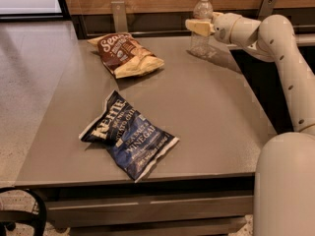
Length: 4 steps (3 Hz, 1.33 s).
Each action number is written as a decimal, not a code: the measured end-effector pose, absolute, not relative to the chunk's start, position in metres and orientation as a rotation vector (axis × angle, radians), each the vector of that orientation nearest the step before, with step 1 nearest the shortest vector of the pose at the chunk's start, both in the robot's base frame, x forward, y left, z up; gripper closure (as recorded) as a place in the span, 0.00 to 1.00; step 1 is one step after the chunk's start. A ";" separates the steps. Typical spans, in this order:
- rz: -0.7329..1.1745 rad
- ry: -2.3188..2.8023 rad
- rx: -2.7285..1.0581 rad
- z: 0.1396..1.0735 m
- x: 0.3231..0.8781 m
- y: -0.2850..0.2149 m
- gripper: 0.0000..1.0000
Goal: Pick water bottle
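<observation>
The hand (197, 25) is seen at the far right edge of the counter (216, 117), level with the middle of the water bottle (203, 10). The water bottle stands upright right at the hand, partly covered by it, with its white cap showing above. The hand seems to reach around the bottle, but whether it is closed on it cannot be told. Left of the hand a brown chip bag (127, 54) is laid flat. A blue chip bag (129, 134) is laid nearer the front, well apart from the hand.
</observation>
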<state>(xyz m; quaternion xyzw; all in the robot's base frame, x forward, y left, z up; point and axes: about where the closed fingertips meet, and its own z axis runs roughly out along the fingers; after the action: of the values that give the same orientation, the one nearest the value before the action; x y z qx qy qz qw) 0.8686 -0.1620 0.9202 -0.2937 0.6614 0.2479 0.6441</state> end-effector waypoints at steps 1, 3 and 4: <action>0.569 1.506 -0.672 0.919 0.869 -0.158 0.87; 0.578 1.503 -0.681 0.924 0.870 -0.154 1.00; 0.549 1.507 -0.685 0.956 0.862 -0.167 1.00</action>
<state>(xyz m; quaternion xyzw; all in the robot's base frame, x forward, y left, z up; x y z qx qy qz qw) 0.8625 -0.1675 0.9558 -0.3009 0.6614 0.2412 0.6433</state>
